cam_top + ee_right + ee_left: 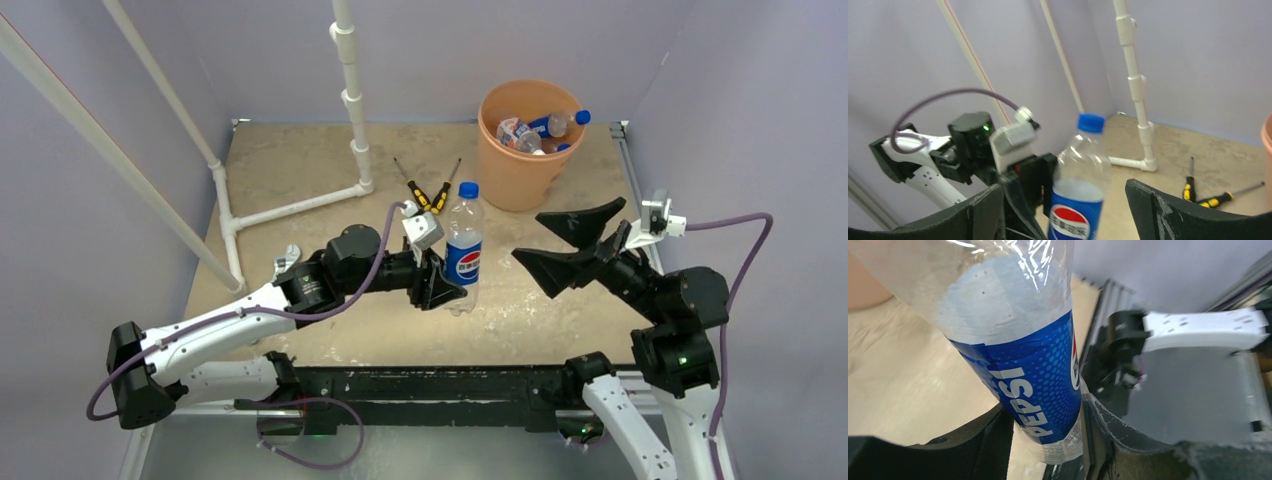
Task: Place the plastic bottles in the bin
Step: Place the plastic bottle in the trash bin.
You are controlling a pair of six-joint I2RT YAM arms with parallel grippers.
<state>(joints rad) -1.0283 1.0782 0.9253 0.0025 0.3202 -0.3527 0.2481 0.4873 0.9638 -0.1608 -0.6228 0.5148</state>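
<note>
Pale lilac walls are enclosing a worn beige tabletop (300,170), and a white PVC pipe frame (352,100) is rising from its far left part. Above the middle of the surface a clear Pepsi bottle (464,250) with a blue cap and a blue label is being held upright in the air.

The left gripper (445,290) is reaching in from the left and is clamping the lower part of this bottle. In the left wrist view its two black fingers (988,445) are pressing on both sides of the blue label of the Pepsi bottle (1023,375). The base is lifted clear of the table.

The right gripper (533,238) is hanging to the right of the bottle, apart from it, with the jaws spread wide and nothing between them. In the right wrist view the bottle (1080,170) is showing between the two open fingers (1153,210), but farther away.

The orange bin (515,180) is standing at the far right of the table, behind the right gripper. Several clear bottles (530,130) with blue caps are lying inside it, one cap reaching up to the rim. Two yellow-and-black handled screwdrivers (430,190) are lying in a V between the pipe frame and the bin, just behind the Pepsi bottle.
</note>
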